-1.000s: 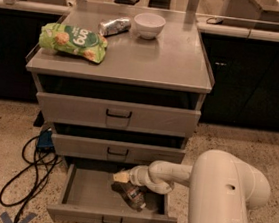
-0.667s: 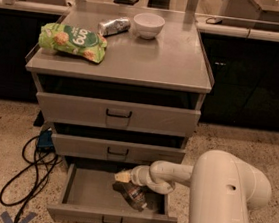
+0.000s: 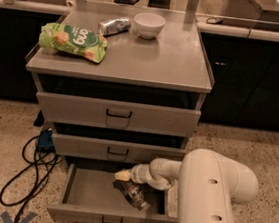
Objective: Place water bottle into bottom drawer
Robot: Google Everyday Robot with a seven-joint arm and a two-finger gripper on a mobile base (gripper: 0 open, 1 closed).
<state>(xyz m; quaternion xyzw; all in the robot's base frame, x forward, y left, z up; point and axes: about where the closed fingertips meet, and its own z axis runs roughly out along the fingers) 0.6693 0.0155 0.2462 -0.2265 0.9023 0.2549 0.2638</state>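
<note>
So the bottom drawer is pulled out at the lower middle of the frame, and the water bottle is down inside it, toward the right half of the tray. It looks like it's lying on its side, or close to it. Its long axis runs on a diagonal, upper left to lower right in the frame. The arm comes in from the lower right and reaches left over the drawer's right side. The gripper ends up right at the upper-left end of the bottle, tucked just under the middle drawer. The bottle sits directly below the gripper and a touch to the right, so close the two overlap in this view. I honestly can't tell whether the gripper is clamping the bottle or has let go of it (that spot is dark and the bottle is clear plastic, which doesn't help). My read is that the placing is basically done or nearly so. What matters next is whether the bottle is resting on the tray floor, so that pulling out toward the right won't drag it along. Up top, the chip bag, silver can and white bowl sit on the cabinet, well away from all this.
</note>
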